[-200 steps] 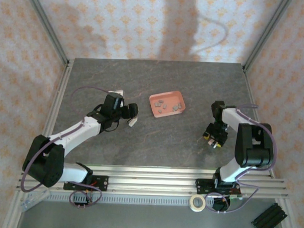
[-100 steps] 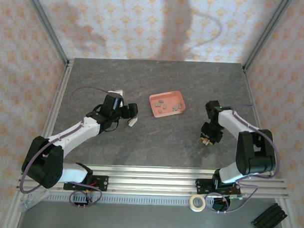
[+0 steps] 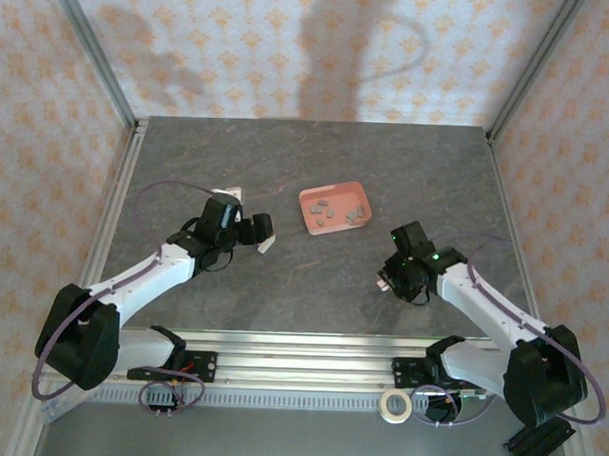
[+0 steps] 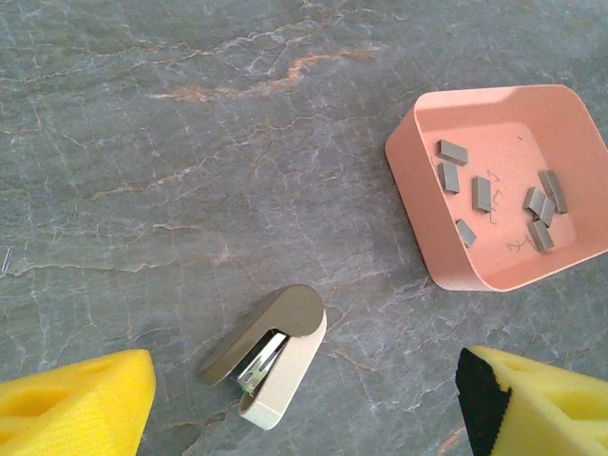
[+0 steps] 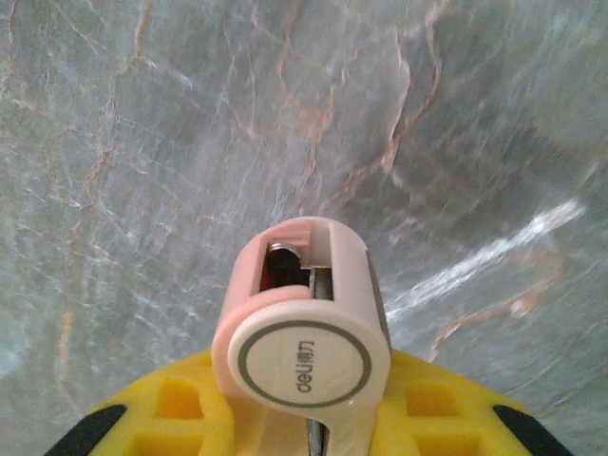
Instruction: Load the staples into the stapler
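The white-and-black left arm [image 3: 143,272] is extended forward and to the right, and its black left gripper [image 3: 256,229] has its jaws spread wide (yellow foam pads on each). The matching right arm [image 3: 482,302] angles leftward, its right gripper [image 3: 391,278] clamped on a small pink-and-white stapler [image 5: 302,323].

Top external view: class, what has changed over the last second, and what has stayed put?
The right gripper swung left toward the centre and now clamps the pink stapler. The open left gripper, the tray and the staples stayed roughly where they were.
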You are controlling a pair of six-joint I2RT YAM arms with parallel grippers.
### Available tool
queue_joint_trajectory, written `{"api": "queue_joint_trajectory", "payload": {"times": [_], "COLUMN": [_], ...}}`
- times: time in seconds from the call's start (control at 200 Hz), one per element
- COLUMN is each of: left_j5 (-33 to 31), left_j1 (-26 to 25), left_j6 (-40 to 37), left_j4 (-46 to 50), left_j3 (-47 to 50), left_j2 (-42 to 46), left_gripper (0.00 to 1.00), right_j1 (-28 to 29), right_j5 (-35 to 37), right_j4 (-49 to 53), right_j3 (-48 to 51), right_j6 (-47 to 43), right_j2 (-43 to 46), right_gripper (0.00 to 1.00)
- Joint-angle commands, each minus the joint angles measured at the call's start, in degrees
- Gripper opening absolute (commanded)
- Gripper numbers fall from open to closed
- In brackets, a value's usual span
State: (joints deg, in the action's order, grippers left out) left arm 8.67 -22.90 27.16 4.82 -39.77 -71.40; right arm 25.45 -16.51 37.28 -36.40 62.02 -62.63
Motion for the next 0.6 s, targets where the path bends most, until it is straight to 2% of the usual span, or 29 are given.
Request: {"api": "queue_joint_trajectory", "payload": {"times": [0.0, 0.205, 0.33, 0.596], "left_j5": [0.63, 0.18, -0.78, -1.24], "left_j1": [-0.22, -0.2, -0.15, -0.22], "left_j6": [0.16, -0.34, -1.05, -1.45], "left_j4": [-1.53, -0.98, -0.25, -0.03], "left_j3": [1.41, 2.98, 3.57, 4.44], "left_j2": [2.29, 5.01, 6.6, 7.54], "left_gripper": [0.84, 0.84, 0.85, 0.85], "right_j1": [2.99, 11.2, 16.27, 24.37], "right_j5": [2.22, 10.27, 15.21, 18.52], "right_j4": [-8.82, -9.52, -9.29, -9.59], "right_j3": [2.91, 2.74, 2.52, -0.74], "right_j6": [16.72, 30.64, 40.16, 55.75], "right_j2": [1.43, 0.76, 0.52, -7.24], "right_gripper": [0.26, 0.31, 0.3, 0.27]}}
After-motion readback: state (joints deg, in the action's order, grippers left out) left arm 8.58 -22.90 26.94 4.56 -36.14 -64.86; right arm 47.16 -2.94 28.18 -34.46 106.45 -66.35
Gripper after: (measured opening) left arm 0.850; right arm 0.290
